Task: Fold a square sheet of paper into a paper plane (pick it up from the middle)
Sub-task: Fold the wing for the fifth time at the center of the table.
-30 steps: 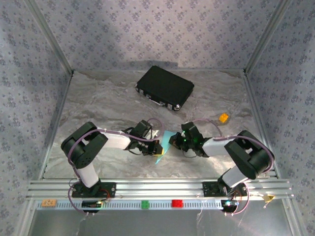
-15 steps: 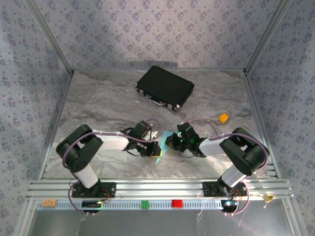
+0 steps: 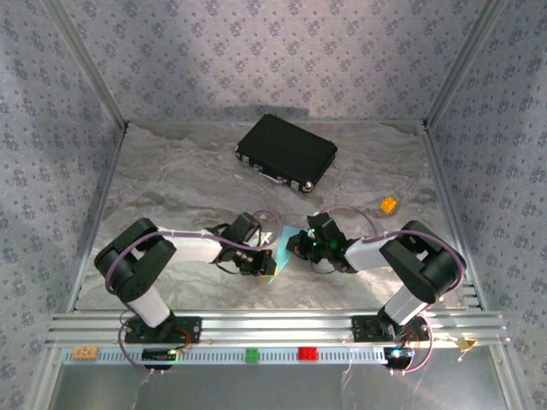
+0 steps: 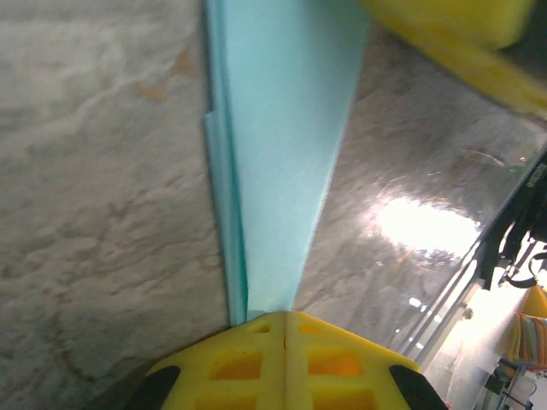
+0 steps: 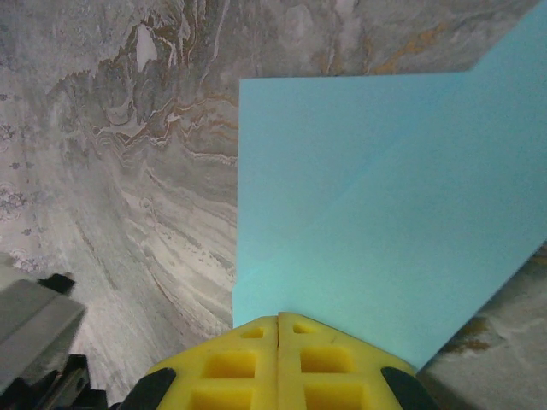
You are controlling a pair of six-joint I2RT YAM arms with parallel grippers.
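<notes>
On the left, the left end effector (image 4: 285, 318) had its two yellow fingers pressed together, clamped on one end of the blue paper (image 4: 282, 154). The paper hung in the middle, near the front of the tabletop (image 3: 171, 188), between the two arms. It could not be told if its lower edge touched the tabletop. On the right, the right end effector (image 5: 278, 320) also had its fingers together, clamped on the paper from the other side.

The job looked about half done. The paper was no longer a flat square. In the left wrist view it was doubled over, with a few thin layers stacked along one edge. In the right wrist view a slanted fold line ran across it. But it did not yet look like a slim plane with a sharp nose and a ridge down the middle. More folds and a last pressing were likely left to do.

From above, the paper's long side ran from the front of the tabletop toward the back, leaning a little to the right. Its far end pointed toward the black case (image 3: 286, 152). Which end would be the nose could not be told. The orange block (image 3: 389, 204) lay well apart on the right.
</notes>
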